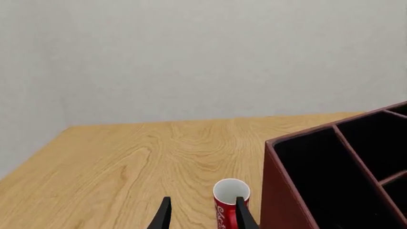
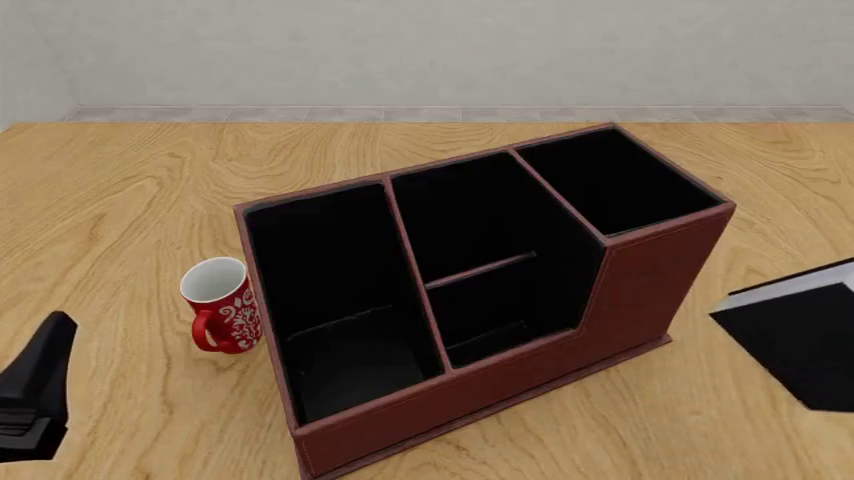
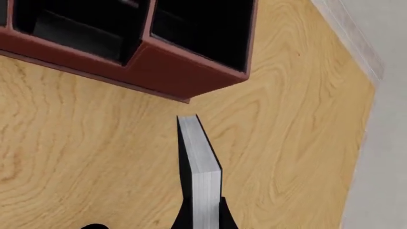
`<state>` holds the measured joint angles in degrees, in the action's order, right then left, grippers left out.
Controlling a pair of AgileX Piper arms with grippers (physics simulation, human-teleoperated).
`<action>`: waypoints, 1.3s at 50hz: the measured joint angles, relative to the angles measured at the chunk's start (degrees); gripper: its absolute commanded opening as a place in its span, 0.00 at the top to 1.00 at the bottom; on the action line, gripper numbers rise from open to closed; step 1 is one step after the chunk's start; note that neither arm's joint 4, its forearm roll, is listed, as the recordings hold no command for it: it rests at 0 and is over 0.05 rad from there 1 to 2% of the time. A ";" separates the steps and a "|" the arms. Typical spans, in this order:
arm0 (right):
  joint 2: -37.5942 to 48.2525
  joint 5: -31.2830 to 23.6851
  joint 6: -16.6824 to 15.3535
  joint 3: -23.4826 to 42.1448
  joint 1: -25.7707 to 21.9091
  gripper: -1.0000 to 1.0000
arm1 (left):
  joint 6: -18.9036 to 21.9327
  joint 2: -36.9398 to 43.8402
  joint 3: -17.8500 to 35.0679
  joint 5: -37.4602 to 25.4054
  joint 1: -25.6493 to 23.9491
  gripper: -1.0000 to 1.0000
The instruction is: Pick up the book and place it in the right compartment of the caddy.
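The black book (image 3: 200, 157) with white page edges sits edge-on between the fingers of my right gripper (image 3: 203, 212), which is shut on it. In the front view the book (image 2: 798, 340) is at the right edge, apart from the caddy (image 2: 641, 290), and the right gripper itself is out of frame. The caddy's right compartment (image 2: 617, 180) is the small black-lined end section, and it holds nothing; from the right wrist the right compartment (image 3: 203, 28) lies ahead of the book. My left gripper (image 1: 203, 214) is open near the table's left front, with nothing between its fingers.
A red-and-white mug (image 2: 220, 305) stands upright just left of the caddy, ahead of the left gripper (image 2: 54, 330). The long left section (image 2: 334, 300) and the crossbar-split middle section (image 2: 487, 260) hold nothing. Bare wood table (image 2: 120, 190) surrounds the caddy.
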<state>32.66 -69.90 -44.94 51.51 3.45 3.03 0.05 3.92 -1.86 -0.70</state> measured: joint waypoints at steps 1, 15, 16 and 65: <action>-0.11 0.00 0.04 0.09 0.15 1.00 | 0.01 0.00 0.05 -0.03 -0.01 0.00; -0.58 0.00 0.38 2.45 2.49 1.00 | 0.06 0.05 0.44 -0.20 -0.32 0.00; -0.56 0.00 0.36 2.69 2.65 1.00 | 0.06 0.06 0.47 -0.22 -0.35 0.00; 5.78 0.00 -6.97 19.85 4.99 1.00 | -0.02 0.13 1.17 -0.39 -0.51 0.00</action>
<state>38.44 -69.90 -51.90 71.36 8.44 3.01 0.18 5.09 -2.25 -1.21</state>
